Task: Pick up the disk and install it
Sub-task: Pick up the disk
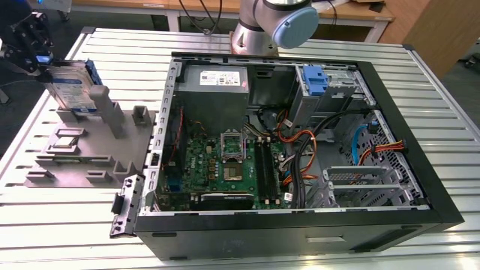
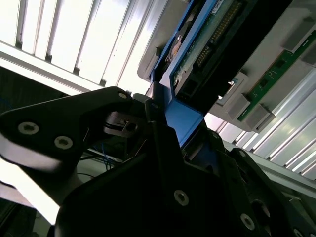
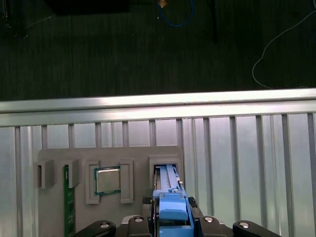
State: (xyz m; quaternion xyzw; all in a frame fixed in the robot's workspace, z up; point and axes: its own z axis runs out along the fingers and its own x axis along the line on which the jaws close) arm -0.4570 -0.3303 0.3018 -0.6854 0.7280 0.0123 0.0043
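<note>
Well off the computer case [image 1: 300,225] toward the exterior view's left, the gripper [image 1: 45,62] hung over the slatted metal table [image 1: 60,225] with its jaws clamped on the top end of the disk [image 1: 71,87]. The disk stood upright on edge, blue bracket around it and label facing the exterior camera, its lower end down at a slot in the grey fixture [image 1: 90,169] that sat just beside the case's wall on that side. Couldn't tell whether the bottom edge was clear of the slot or not. In the second wrist view the black fingers [image 2: 160,143] sat tight against the blue bracket of the disk [image 2: 185,118], and in the first wrist view the disk [image 3: 170,210] ran between them toward the slot. On the same fixture, nearer the case's front corner than the disk, lay a small square silver chip [image 1: 66,140] in its own pocket, with a green memory stick [image 3: 67,207] in the next holder. Inside the open case sat the power supply [image 1: 213,79] and the motherboard [image 1: 225,163], then, further to the exterior view's right, a blue-handled caddy [image 1: 315,79]. The arm's base [image 1: 274,22] stood just behind the case.
</note>
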